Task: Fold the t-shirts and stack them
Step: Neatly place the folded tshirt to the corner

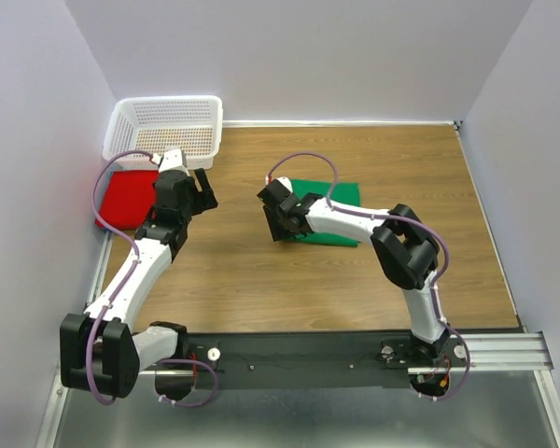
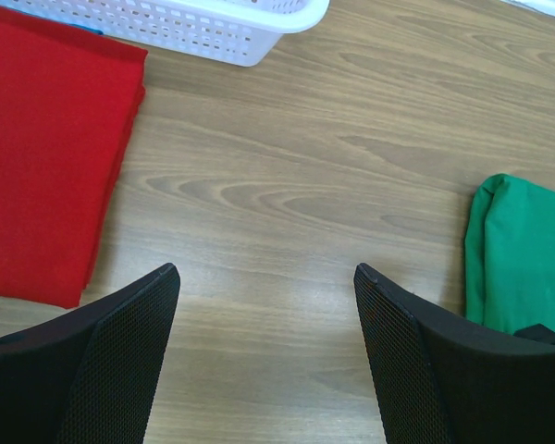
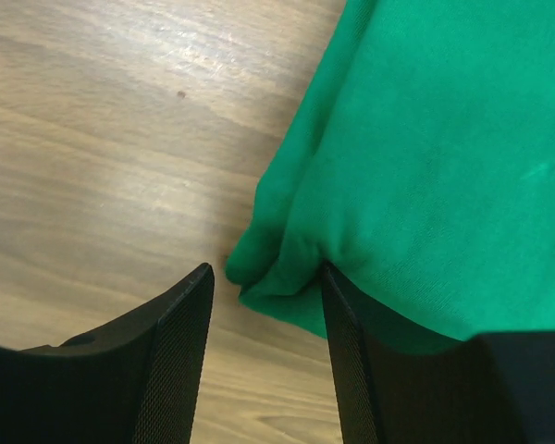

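Two folded shirts lie on a wood-grain bench (image 1: 261,280) walled on three sides by pale, matte panels (image 1: 308,56), with a ribbed metal rail (image 1: 504,350) along the near edge. A white perforated plastic basket (image 1: 168,126) fills the far-left corner. Just nearer, against the left edge, lies the red t-shirt (image 1: 129,196), a flat, square-cornered rectangle of soft cloth. The green t-shirt (image 1: 343,194) lies mid-bench, toward the far edge, its folds rounded and slightly puffy. The left gripper (image 2: 266,273) is released, its black mesh-textured fingers (image 2: 120,370) spread wide over bare wood between the two shirts. The right gripper (image 3: 266,268) is also unclenched, straddling a bunched corner on the green shirt's left side, one finger pressing on the cloth.
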`<state>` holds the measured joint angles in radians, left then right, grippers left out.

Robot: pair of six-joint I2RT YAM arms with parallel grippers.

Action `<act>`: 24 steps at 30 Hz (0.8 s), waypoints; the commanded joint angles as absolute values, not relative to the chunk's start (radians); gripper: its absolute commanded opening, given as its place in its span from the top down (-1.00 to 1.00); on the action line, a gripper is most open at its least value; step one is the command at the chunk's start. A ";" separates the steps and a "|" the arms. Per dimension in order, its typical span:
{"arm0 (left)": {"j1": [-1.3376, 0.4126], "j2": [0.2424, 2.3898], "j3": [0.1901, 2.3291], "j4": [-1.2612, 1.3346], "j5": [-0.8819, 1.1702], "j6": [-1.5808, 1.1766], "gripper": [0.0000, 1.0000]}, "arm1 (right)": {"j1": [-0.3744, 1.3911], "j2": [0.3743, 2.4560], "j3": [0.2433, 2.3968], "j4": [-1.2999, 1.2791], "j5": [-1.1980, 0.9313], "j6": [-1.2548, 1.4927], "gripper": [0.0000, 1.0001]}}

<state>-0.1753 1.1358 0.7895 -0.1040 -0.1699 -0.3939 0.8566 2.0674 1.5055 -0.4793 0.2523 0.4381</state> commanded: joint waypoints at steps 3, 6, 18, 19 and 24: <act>-0.166 1.154 0.807 -0.110 -0.118 -0.382 -0.67 | 0.900 2.172 1.549 -0.581 0.397 0.391 -0.04; -0.166 1.161 0.807 -0.107 -0.097 -0.383 -0.67 | 0.930 2.209 1.562 -0.607 0.445 0.374 0.15; -0.167 1.281 0.799 -0.071 0.206 -0.533 -0.66 | 0.946 2.068 1.577 -0.621 0.428 0.345 0.99; -0.169 1.290 0.793 -0.057 0.240 -0.567 -0.65 | 0.948 2.050 1.583 -0.617 0.414 0.344 0.99; -0.198 1.397 0.762 0.056 0.429 -0.722 -0.69 | 0.936 2.005 1.603 -0.603 0.362 0.347 0.99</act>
